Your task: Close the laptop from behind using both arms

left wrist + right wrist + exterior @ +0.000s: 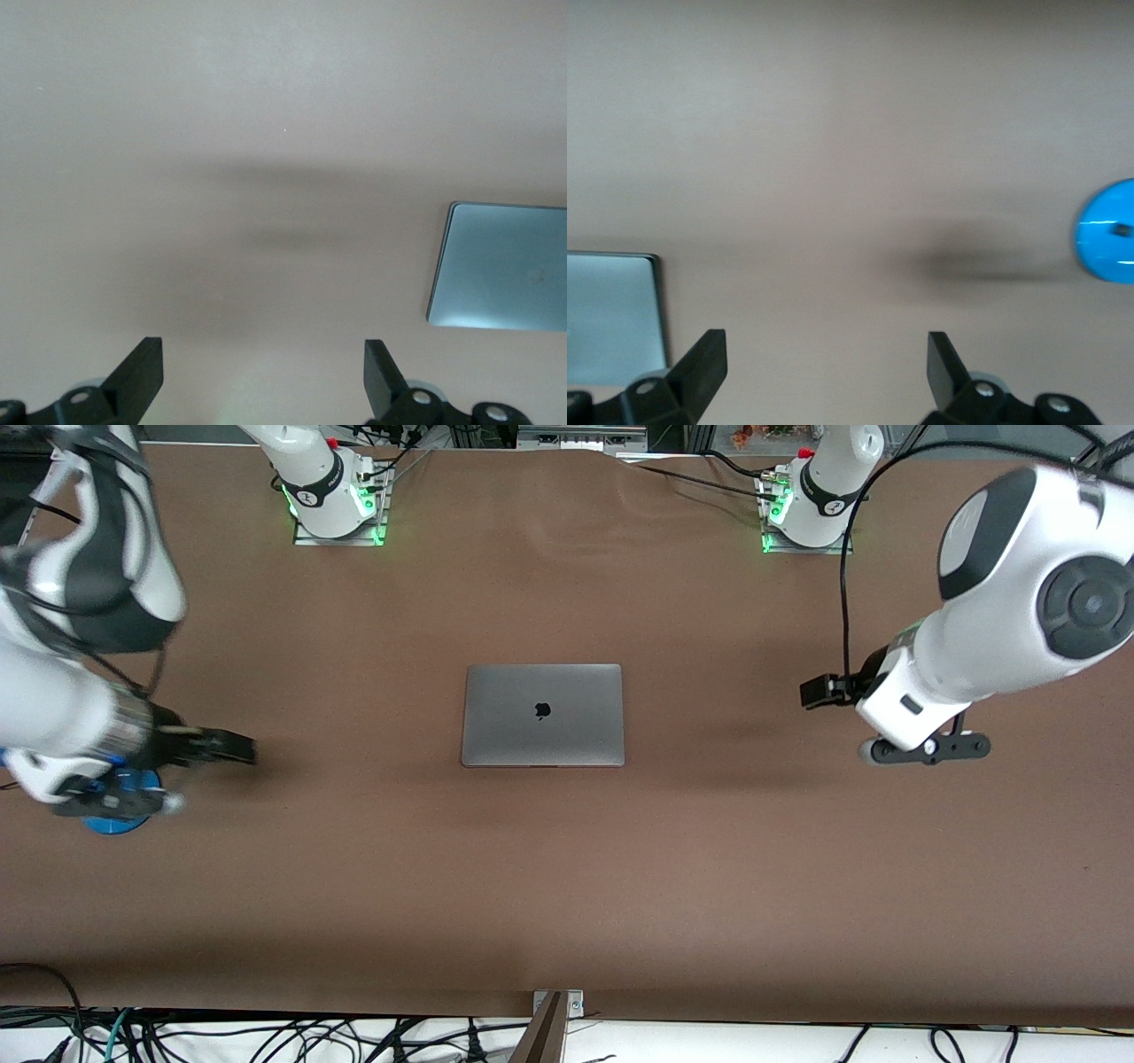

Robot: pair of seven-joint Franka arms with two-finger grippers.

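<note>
Front view shows the laptop [542, 715] lying shut and flat mid-worktop [567, 886], lid logo up. My left pincer [819, 691] hangs over bare worktop toward the left arm's end, well apart from the laptop, fingers [142, 372] spread wide, holding nothing. My right pincer [232, 747] (equally wide, equally empty) hangs toward the right arm's end, near a blue disc [120, 802].

No readable text; a dark apple logo [542, 710] marks the laptop [542, 735] lid.

2 white arms [1019, 602] – black bands, black cables, green-lit bases [341, 514].
</note>
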